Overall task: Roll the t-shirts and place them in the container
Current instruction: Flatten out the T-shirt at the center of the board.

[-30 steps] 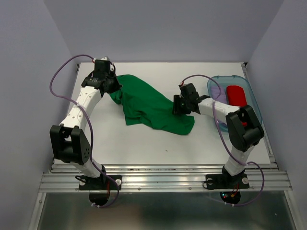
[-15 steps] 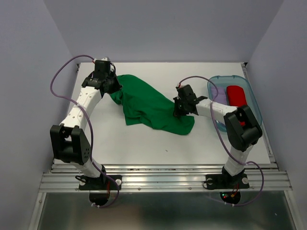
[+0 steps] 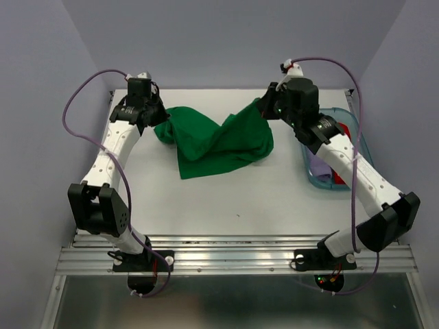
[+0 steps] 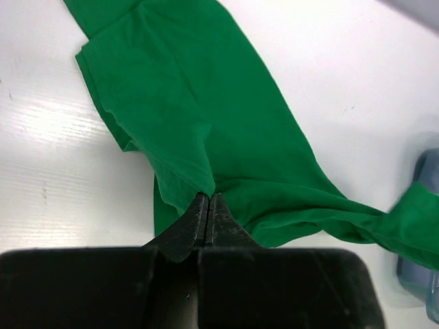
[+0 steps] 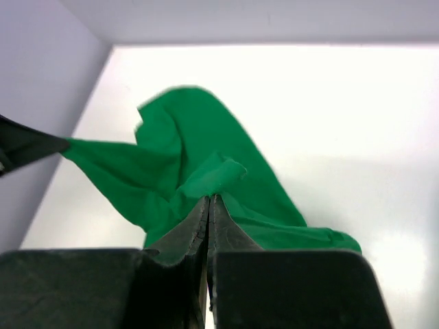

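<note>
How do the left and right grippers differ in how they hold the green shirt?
The left gripper pinches the shirt at its left end, lifted off the table; the right gripper holds the right end raised above it. Cloth by the left gripper hangs down from its fingers; cloth by the right gripper hangs in folds. Both are shut on the one shirt.
</note>
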`<state>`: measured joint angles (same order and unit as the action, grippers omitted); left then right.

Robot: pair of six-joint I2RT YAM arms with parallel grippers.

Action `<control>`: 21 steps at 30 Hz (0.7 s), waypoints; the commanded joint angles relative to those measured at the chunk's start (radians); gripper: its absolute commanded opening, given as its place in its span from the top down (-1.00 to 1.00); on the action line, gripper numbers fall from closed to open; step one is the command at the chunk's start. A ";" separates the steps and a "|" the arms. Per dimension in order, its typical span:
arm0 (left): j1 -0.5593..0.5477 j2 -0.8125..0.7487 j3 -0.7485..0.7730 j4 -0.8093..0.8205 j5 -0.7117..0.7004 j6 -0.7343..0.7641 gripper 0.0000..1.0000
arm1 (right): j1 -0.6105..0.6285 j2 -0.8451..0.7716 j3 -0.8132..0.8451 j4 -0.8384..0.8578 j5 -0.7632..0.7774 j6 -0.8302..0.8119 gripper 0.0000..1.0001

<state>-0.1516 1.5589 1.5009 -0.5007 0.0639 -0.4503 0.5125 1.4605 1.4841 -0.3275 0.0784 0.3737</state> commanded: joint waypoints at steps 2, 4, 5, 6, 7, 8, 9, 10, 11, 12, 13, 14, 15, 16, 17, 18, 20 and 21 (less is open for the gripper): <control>0.014 -0.048 0.107 -0.010 0.011 0.024 1.00 | 0.009 -0.008 0.100 -0.012 0.061 -0.038 0.99; 0.017 -0.040 0.134 -0.013 0.016 0.025 1.00 | 0.009 -0.011 0.128 -0.013 0.070 -0.048 0.99; 0.018 -0.037 0.146 -0.021 0.017 0.027 1.00 | 0.009 -0.011 0.160 -0.018 0.076 -0.051 0.99; 0.018 -0.033 0.159 -0.035 0.020 0.028 1.00 | 0.009 -0.025 0.174 -0.018 0.074 -0.055 0.99; 0.018 -0.033 0.176 -0.039 0.022 0.030 1.00 | 0.009 -0.034 0.186 -0.016 0.070 -0.059 0.99; 0.018 -0.037 0.180 -0.044 0.022 0.032 1.00 | 0.009 -0.045 0.205 -0.018 0.061 -0.073 0.99; 0.020 -0.049 0.189 -0.051 0.020 0.033 1.00 | 0.009 -0.073 0.211 -0.019 0.063 -0.084 0.99; 0.021 -0.059 0.196 -0.056 0.020 0.032 1.00 | 0.009 -0.089 0.215 -0.019 0.064 -0.084 0.99; 0.023 -0.081 0.202 -0.068 0.027 0.030 1.00 | 0.009 -0.106 0.226 -0.027 0.073 -0.094 0.99; 0.024 -0.095 0.211 -0.071 0.030 0.029 1.00 | 0.009 -0.123 0.232 -0.030 0.080 -0.098 0.99; 0.027 -0.115 0.229 -0.073 0.033 0.025 1.00 | 0.009 -0.164 0.238 -0.033 0.086 -0.102 0.99; 0.029 -0.132 0.239 -0.073 0.033 0.025 1.00 | 0.009 -0.184 0.243 -0.036 0.093 -0.113 0.99; 0.030 -0.173 0.252 -0.072 0.033 0.025 1.00 | 0.009 -0.205 0.251 -0.036 0.109 -0.119 0.99; 0.035 -0.193 0.290 -0.071 0.031 0.025 1.00 | 0.009 -0.245 0.266 -0.036 0.118 -0.131 0.99; 0.037 -0.227 0.311 -0.073 0.025 0.030 1.00 | 0.009 -0.264 0.286 -0.038 0.135 -0.139 0.99; 0.040 -0.238 0.367 -0.079 0.021 0.032 1.00 | 0.009 -0.279 0.297 -0.038 0.139 -0.151 0.99; 0.043 -0.264 0.430 -0.091 0.007 0.039 1.00 | 0.009 -0.317 0.317 -0.039 0.153 -0.159 0.99; 0.043 -0.267 0.468 -0.114 -0.001 0.041 1.00 | 0.009 -0.328 0.326 -0.039 0.158 -0.162 0.99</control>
<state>-0.1177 1.4086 1.8187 -0.6315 0.0807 -0.4358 0.5129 1.2175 1.7275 -0.4225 0.1822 0.2569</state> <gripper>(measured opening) 0.026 0.019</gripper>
